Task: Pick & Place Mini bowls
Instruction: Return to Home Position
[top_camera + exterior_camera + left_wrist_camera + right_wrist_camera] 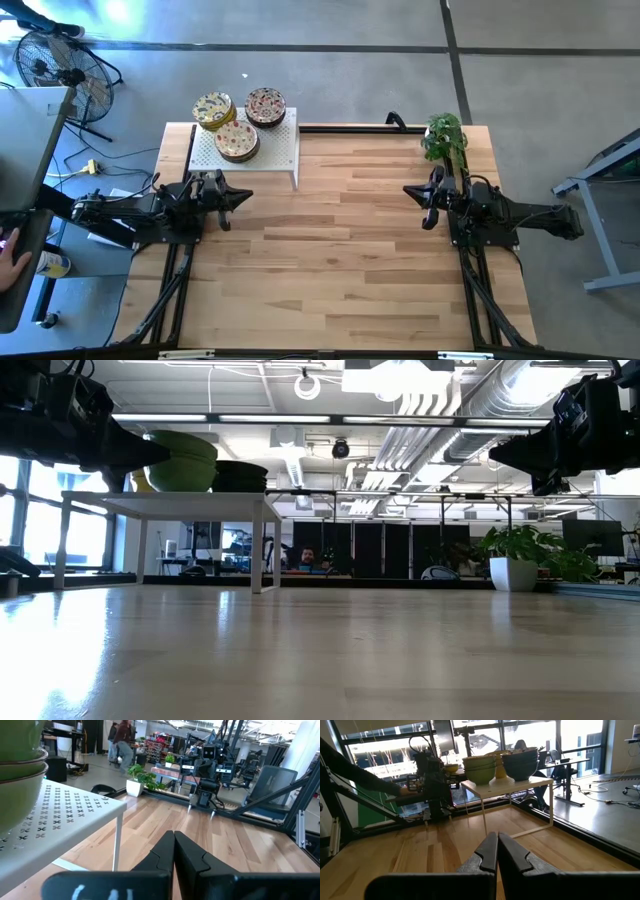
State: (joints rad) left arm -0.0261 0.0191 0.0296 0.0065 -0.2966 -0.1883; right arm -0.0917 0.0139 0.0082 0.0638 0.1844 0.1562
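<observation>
Bowls: your mini bowls (238, 141) look like three stacks on the white rack (282, 152).
Left gripper (243, 196): fingers pinched together, hanging just beside the rack.
Right gripper (410, 190): fingers together too, well apart from the rack.

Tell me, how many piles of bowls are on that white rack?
3. A yellowish pile and a reddish pile sit side by side on the rack; a third pile sits nearer the table's middle. Bowls lower in each pile are hidden.
</observation>
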